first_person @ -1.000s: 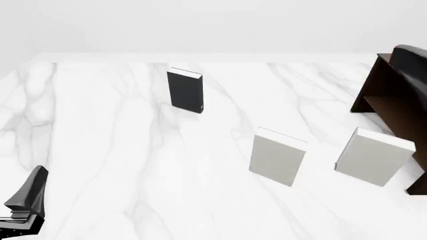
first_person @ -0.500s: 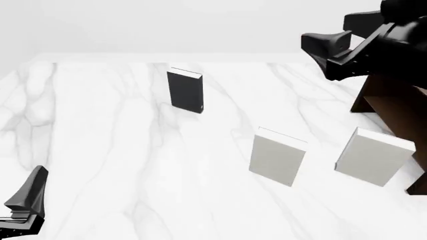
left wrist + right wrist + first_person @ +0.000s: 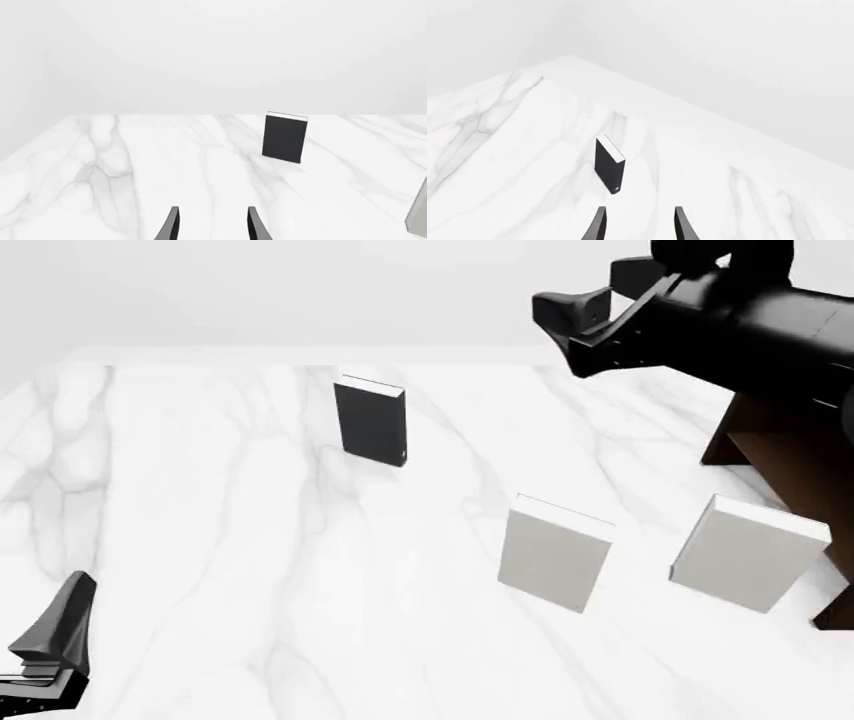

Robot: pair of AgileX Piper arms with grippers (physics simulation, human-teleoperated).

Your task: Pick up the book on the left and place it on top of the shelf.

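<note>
The book [image 3: 370,422] is slim and charcoal with white page edges, and it stands upright on the far left part of the marble table. It also shows in the left wrist view as the book [image 3: 285,137] and in the right wrist view as the book [image 3: 608,165]. My right gripper [image 3: 567,330] hangs high in the air, to the right of the book and well apart from it, open and empty. At the near left corner my left gripper [image 3: 54,635] is low, open and empty. The dark brown shelf [image 3: 771,445] stands at the right edge, partly hidden by my right arm.
Two wider pale grey-white books stand upright on the near right part of the table, one at the centre [image 3: 554,555] and one [image 3: 747,552] just in front of the shelf. The white marble table [image 3: 240,540] runs back to a pale wall.
My right arm has swung in from the right edge, leftward and high over the table toward the dark book. The left arm and all books stay put.
</note>
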